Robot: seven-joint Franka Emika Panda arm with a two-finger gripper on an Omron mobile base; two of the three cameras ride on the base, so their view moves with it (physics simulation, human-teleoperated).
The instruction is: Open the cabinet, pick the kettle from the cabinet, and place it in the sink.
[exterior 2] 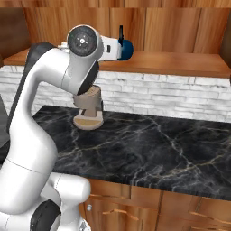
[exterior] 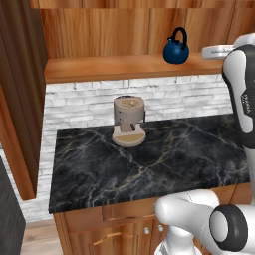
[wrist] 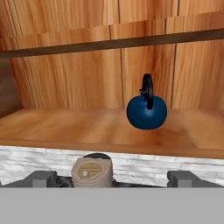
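Note:
The cabinet point(exterior: 114, 67) stands open, its reddish-brown door point(exterior: 20, 99) swung out at the left. On its wooden shelf point(wrist: 87, 127) sits the small dark-blue kettle point(wrist: 147, 111) with a black loop handle, upright; it also shows as kettle point(exterior: 176, 51) and, half hidden behind my arm, as kettle point(exterior 2: 127, 49). My gripper point(wrist: 113, 178) is open at shelf height, short of the kettle, which sits slightly right of centre between the fingertips point(wrist: 41, 178). Nothing is held. The sink is out of view.
A tan cylindrical coffee machine point(exterior: 128, 119) stands on the black veined marble counter point(exterior: 164, 159) against the white brick wall point(exterior: 89, 99), lower down, ahead and to the left of my hand. Base cabinets with drawers point(exterior 2: 180, 207) run under the counter.

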